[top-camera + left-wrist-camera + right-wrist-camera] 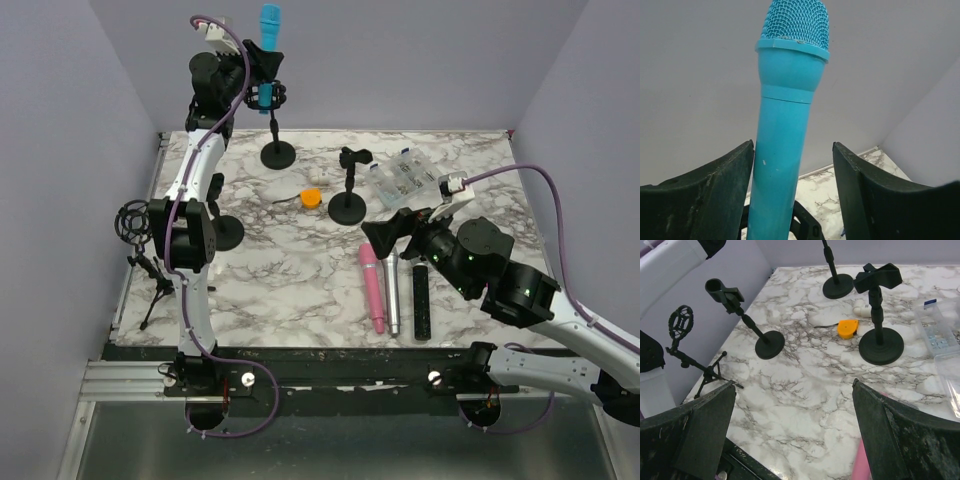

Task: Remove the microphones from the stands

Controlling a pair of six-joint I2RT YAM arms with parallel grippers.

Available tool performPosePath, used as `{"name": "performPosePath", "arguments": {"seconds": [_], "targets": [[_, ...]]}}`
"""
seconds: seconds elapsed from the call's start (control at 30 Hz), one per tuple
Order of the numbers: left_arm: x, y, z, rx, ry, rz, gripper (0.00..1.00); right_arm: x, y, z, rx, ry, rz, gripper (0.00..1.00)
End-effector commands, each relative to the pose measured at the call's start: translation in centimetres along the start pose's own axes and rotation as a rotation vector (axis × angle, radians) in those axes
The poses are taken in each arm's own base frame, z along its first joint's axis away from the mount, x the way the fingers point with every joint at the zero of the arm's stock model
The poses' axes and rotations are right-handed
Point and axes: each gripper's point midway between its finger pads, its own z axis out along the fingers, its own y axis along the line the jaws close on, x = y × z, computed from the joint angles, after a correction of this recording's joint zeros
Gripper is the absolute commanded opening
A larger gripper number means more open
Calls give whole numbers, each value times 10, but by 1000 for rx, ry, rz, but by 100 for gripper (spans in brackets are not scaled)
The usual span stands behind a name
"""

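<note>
The cyan microphone (270, 24) stands upright in the clip of a black round-base stand (277, 152) at the back of the table. My left gripper (262, 70) is raised around its handle. In the left wrist view the microphone (785, 125) runs up between the fingers of the left gripper (793, 145). It lies against the left finger (715, 190), with a clear gap to the right finger (875, 190). The jaws are open. The stand's clip (807, 227) shows just below. My right gripper (388, 238) is open and empty, high over the table's middle (794, 384).
A pink microphone (373, 288), a silver one (393, 295) and a black one (421, 298) lie side by side by the right gripper. Two empty stands (347, 185) (225, 232), an orange tape measure (312, 198), a clear plastic box (403, 180) and a tripod shock mount (140, 250) stand around.
</note>
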Motion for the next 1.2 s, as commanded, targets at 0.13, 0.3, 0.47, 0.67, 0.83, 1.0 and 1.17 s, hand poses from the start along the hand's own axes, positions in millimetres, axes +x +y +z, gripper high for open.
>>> {"name": "performPosePath", "arguments": {"seconds": [0.13,0.3,0.47,0.67,0.83,1.0,1.17], "targets": [[-8,9,8,-33,-100,58,43,-2,-7,2,48,2,-34,100],[-28,-3,9,-40,-145,151,26,1,-1,5,30,15,-31,100],[-60,-25,7,-26,-195,211,8,1,-1,4,21,12,-21,100],[-108,-56,-6,-19,-277,268,0,-6,0,-4,2,-8,-13,100],[-169,-98,-26,22,-352,289,0,-12,0,-13,-19,-27,5,100],[-204,-145,-61,81,-346,235,0,-21,-2,-24,-30,-53,11,100],[-174,-163,-112,6,-133,-22,0,-28,-10,-38,-34,-85,24,100]]}}
